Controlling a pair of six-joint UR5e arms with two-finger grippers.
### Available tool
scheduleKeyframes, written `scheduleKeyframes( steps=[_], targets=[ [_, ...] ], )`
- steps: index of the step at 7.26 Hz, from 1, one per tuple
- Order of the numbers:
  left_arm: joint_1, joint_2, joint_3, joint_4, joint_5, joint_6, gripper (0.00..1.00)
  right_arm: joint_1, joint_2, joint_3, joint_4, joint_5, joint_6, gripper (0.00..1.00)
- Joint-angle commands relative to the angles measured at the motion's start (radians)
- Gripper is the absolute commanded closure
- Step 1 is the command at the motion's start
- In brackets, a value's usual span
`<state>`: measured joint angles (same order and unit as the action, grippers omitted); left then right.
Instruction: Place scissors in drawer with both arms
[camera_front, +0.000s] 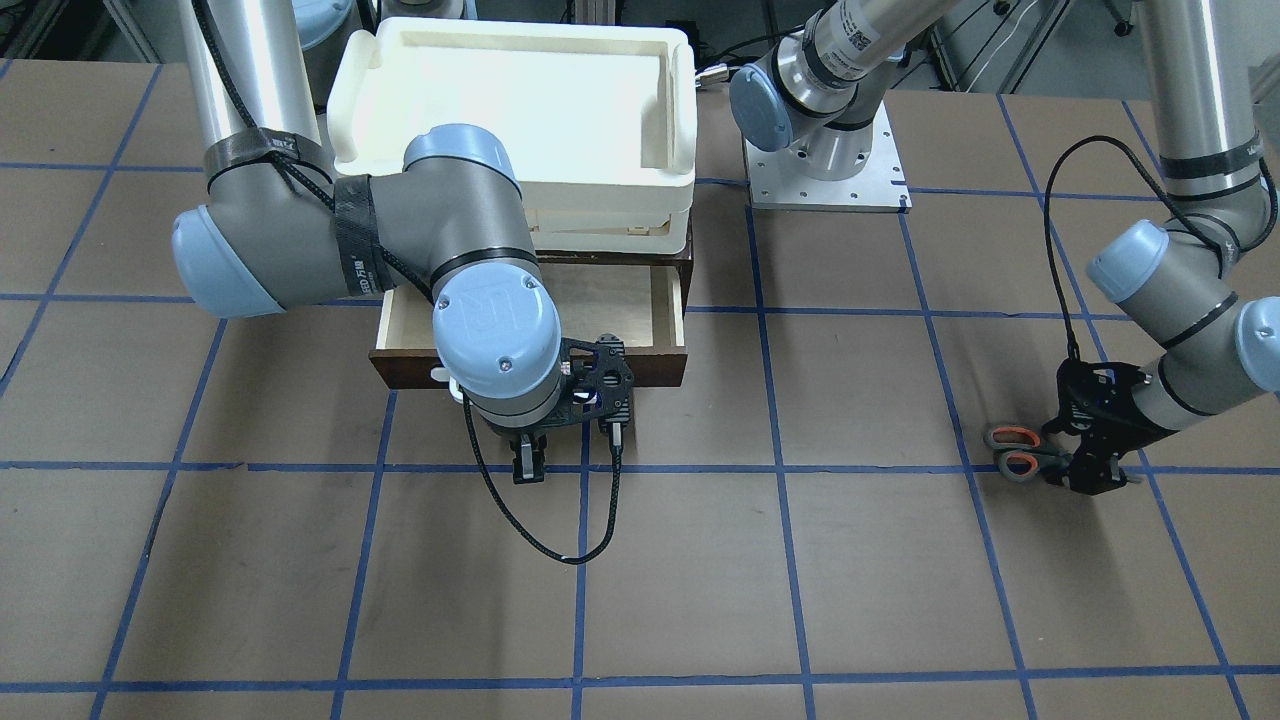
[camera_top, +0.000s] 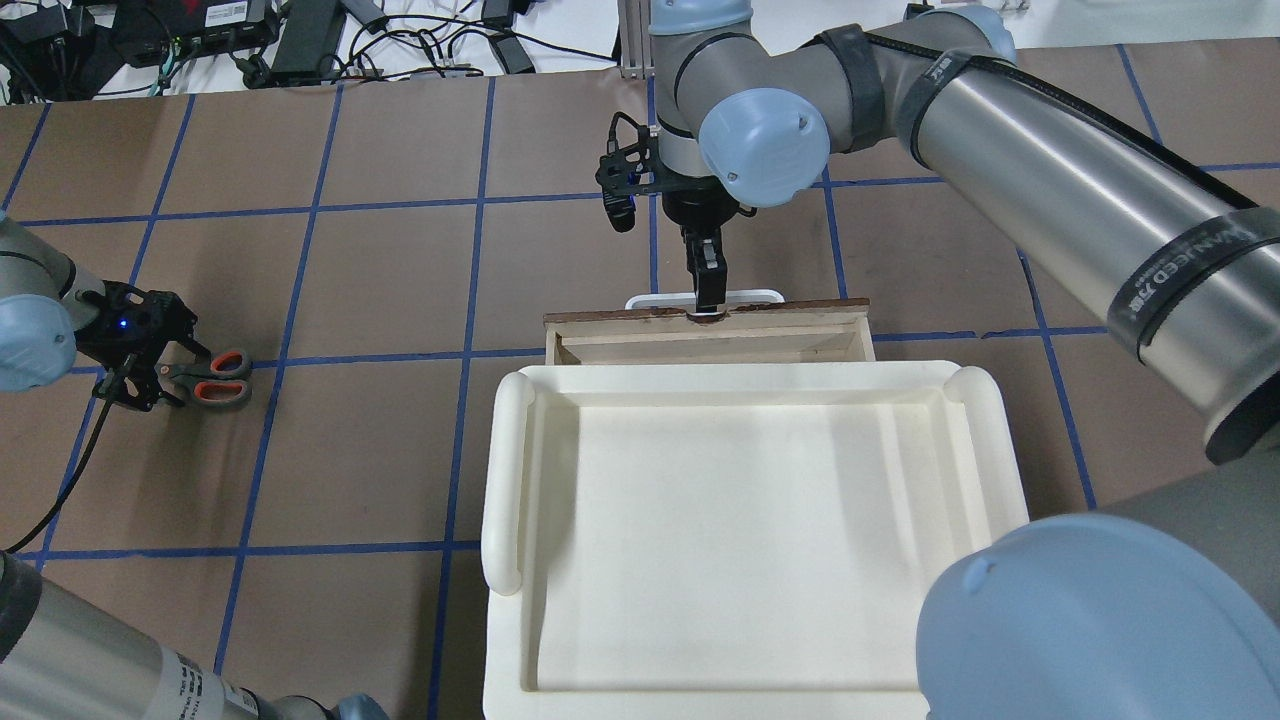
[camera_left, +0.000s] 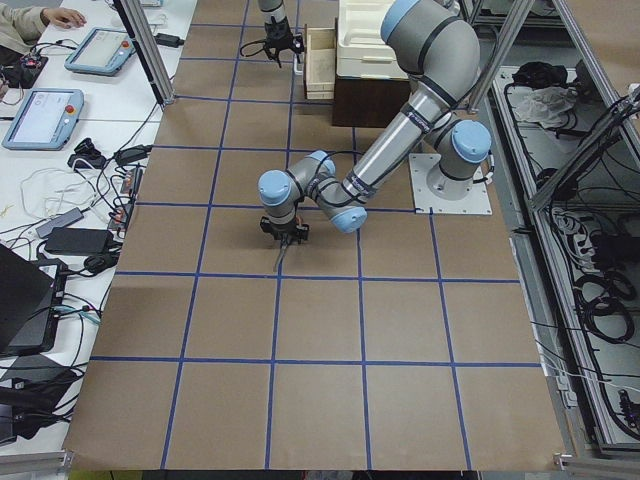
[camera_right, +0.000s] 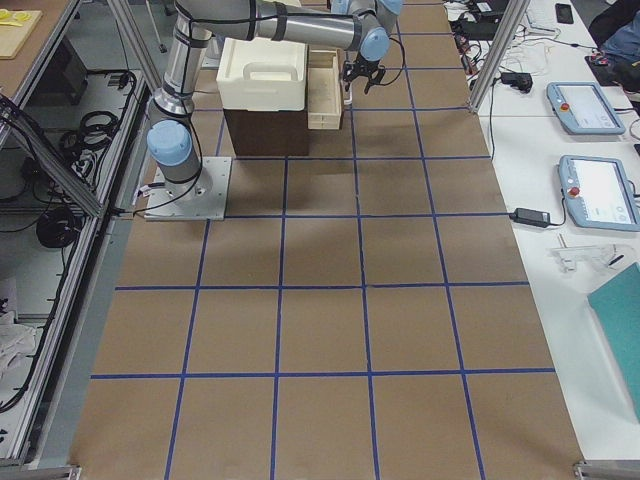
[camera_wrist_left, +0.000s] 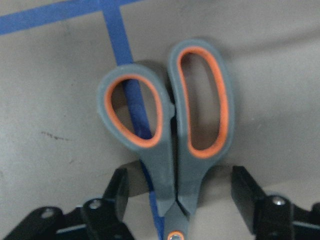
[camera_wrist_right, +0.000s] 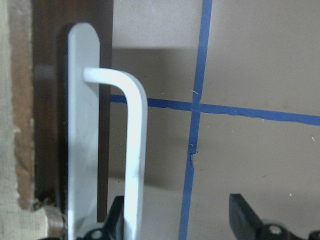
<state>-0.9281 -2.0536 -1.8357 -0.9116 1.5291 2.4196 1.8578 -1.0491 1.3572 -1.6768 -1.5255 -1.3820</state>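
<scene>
A: Where are the scissors (camera_wrist_left: 165, 160)?
B: Flat on the surface (camera_front: 700, 580), between the fingers (camera_wrist_left: 117, 190) of the left end effector (camera_wrist_left: 181, 180). The loops stick out ahead of it. It is spread, with a gap on each side of the shanks, so nothing is pinched yet.

A: Why there?
B: Probably because the shanks are the narrowest part to close on, and the loops stay free.

A: And the right end effector (camera_wrist_right: 178, 215)?
B: Also spread. The drawer's white handle (camera_wrist_right: 135, 150) runs between its fingers, close beside one of them. The drawer (camera_front: 650, 365) stands partly out, with its pale inside showing, just past that end effector and well apart from the left one.

A: Reason?
B: It looks like the right side minds the drawer while the left fetches.

A: Counts?
B: One pair of scissors, one drawer, one handle. Two arms: the left arm (camera_front: 1180, 300) and the right arm (camera_front: 330, 240). The tray (camera_top: 505, 470) is above the drawer, at least one. Whether more are stacked can't be told.
</scene>
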Motion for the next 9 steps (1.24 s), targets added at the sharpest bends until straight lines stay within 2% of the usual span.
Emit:
scheduleKeyframes(
  steps=[1, 2, 3, 7, 9],
  targets=[
    [0.000, 0.003, 0.001, 0.000, -0.004, 0.003, 0.31, -0.003, 0.030, -0.047, -0.004, -0.001, 0.000, 0.25],
    [0.000, 0.012, 0.000, -0.001, -0.004, 0.003, 0.45, -0.009, 0.043, -0.068, -0.004, -0.002, -0.018, 0.24],
    [0.000, 0.012, 0.001, 0.000, -0.004, 0.016, 0.51, -0.018, 0.057, -0.084, -0.006, -0.016, -0.026, 0.24],
    [0.000, 0.022, 0.003, 0.000, -0.027, 0.044, 0.63, -0.026, 0.076, -0.118, -0.011, -0.016, -0.052, 0.25],
    [-0.003, 0.044, 0.004, -0.003, -0.029, 0.044, 0.73, -0.026, 0.095, -0.145, -0.011, -0.016, -0.052, 0.25]
  ],
)
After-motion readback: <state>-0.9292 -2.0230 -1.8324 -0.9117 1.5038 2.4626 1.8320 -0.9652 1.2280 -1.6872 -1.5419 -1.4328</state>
